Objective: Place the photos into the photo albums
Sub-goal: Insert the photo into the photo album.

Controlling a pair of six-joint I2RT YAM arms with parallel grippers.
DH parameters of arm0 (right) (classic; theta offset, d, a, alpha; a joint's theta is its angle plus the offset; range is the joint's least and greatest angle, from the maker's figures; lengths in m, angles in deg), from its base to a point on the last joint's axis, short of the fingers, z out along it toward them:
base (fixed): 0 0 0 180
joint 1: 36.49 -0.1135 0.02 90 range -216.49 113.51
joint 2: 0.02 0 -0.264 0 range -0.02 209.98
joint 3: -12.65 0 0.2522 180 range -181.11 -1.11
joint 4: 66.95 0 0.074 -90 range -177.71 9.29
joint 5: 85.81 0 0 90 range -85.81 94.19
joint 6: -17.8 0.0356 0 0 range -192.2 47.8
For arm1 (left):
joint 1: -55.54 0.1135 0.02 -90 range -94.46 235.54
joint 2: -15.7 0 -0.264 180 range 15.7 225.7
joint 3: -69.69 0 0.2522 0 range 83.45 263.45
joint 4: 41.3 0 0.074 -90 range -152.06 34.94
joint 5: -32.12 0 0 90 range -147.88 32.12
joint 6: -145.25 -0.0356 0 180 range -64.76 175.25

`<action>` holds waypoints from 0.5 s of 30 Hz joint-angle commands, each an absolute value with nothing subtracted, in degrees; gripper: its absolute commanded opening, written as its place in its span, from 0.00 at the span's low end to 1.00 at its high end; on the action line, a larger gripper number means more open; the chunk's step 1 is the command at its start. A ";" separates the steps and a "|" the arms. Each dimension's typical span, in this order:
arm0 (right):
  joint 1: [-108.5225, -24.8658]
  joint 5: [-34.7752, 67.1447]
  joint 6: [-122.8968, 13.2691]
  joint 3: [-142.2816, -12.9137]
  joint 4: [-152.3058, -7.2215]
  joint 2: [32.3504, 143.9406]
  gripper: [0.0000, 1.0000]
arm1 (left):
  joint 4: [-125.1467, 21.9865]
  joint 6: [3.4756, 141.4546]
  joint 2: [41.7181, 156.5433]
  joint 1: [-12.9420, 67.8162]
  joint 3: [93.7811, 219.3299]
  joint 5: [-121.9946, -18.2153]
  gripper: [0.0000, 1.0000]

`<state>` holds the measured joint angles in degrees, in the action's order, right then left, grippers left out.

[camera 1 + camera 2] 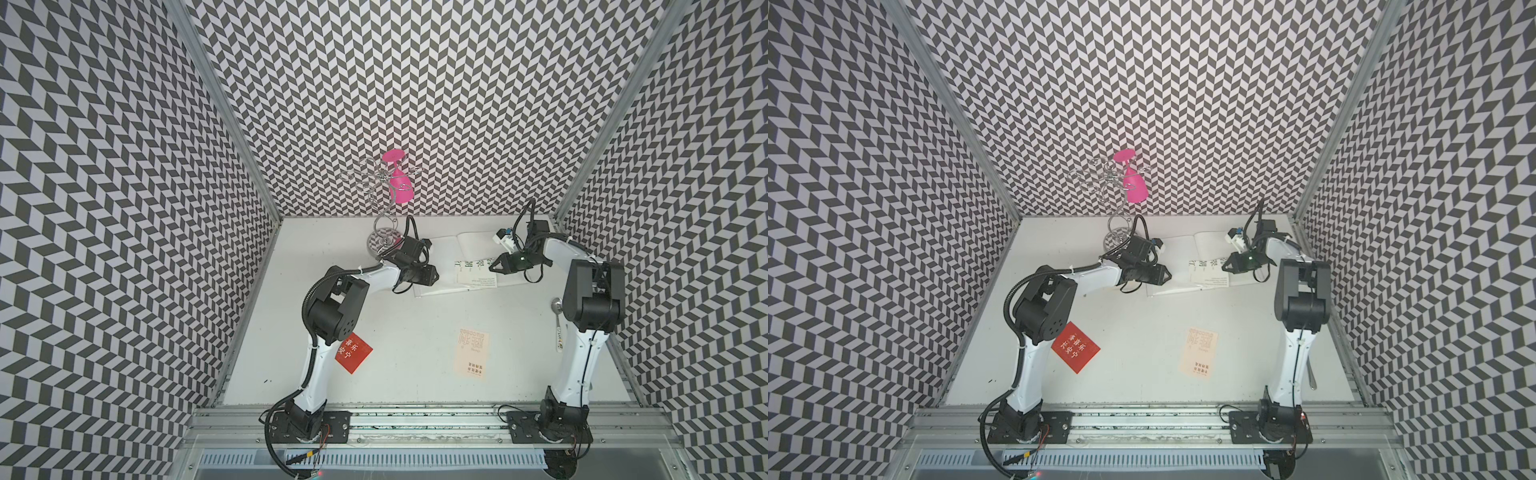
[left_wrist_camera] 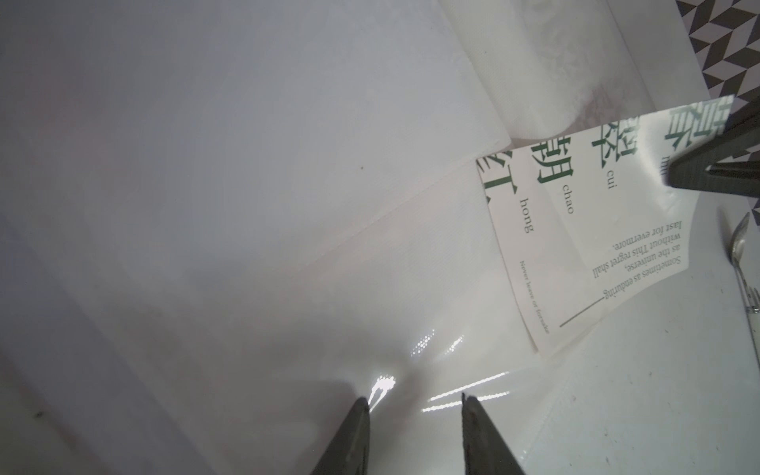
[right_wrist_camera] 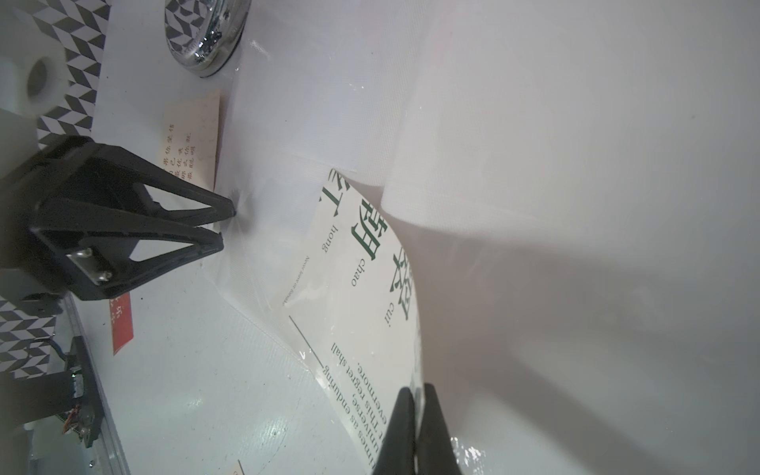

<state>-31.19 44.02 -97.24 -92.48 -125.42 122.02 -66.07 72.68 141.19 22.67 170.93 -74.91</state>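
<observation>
Over album (image 1: 442,266), card (image 1: 473,276), long axis left-right, in closed right jaws; left jaws apart

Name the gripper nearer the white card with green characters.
Right. The right gripper is shut on the edge of the white card with green characters, over the open white album. The left gripper rests, jaws apart, on the album's clear sleeve, beside the card.

Black-and-white chevron walls (image 1: 415,104) enclose an evenly lit white worktop (image 1: 415,332) on three sides; aluminium posts (image 1: 223,104) rise beyond the left hand (image 1: 436,274).
</observation>
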 commanded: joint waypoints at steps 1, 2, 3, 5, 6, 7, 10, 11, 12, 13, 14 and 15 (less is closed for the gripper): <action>-31.96 44.08 -98.29 -94.38 -125.44 123.18 0.05 | -71.23 72.25 140.42 23.43 169.14 -71.40 0.39; -32.01 43.86 -98.20 -94.66 -125.60 123.37 0.07 | -71.28 72.21 140.27 23.46 169.14 -71.16 0.39; -32.01 43.76 -98.16 -94.86 -125.63 123.47 0.09 | -71.31 72.21 140.09 23.46 169.06 -70.98 0.39; -32.01 44.17 -97.77 -94.93 -125.27 123.47 0.15 | -71.34 72.22 139.70 23.46 169.01 -70.57 0.39; -32.01 44.26 -97.28 -94.93 -124.66 123.38 0.18 | -71.25 72.21 139.31 23.53 168.92 -70.27 0.39; -32.01 44.56 -96.73 -94.97 -124.13 123.29 0.19 | -71.28 72.21 139.12 23.61 168.88 -70.05 0.39; -32.00 45.30 -94.35 -95.24 -122.00 123.13 0.23 | -71.34 72.27 138.52 24.22 168.80 -70.07 0.39; -32.01 45.50 -93.60 -95.40 -121.49 123.20 0.24 | -71.28 72.40 138.31 24.65 168.59 -70.17 0.39; -32.01 45.36 -92.61 -95.75 -120.89 123.37 0.24 | -71.16 72.60 137.99 25.07 168.26 -70.35 0.39; -32.01 45.34 -91.71 -95.79 -120.20 123.46 0.23 | -71.02 72.56 137.69 25.49 167.95 -70.64 0.39; -32.01 45.57 -91.00 -95.77 -119.56 123.55 0.22 | -70.96 72.58 137.39 25.91 167.70 -70.74 0.39; -32.01 46.03 -90.41 -95.69 -119.03 123.64 0.19 | -70.82 72.62 136.96 26.24 167.50 -70.79 0.39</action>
<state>-31.78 44.17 -92.82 -94.32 -122.78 122.28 -67.86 72.68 139.01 24.51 168.99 -72.22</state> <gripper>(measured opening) 0.209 0.392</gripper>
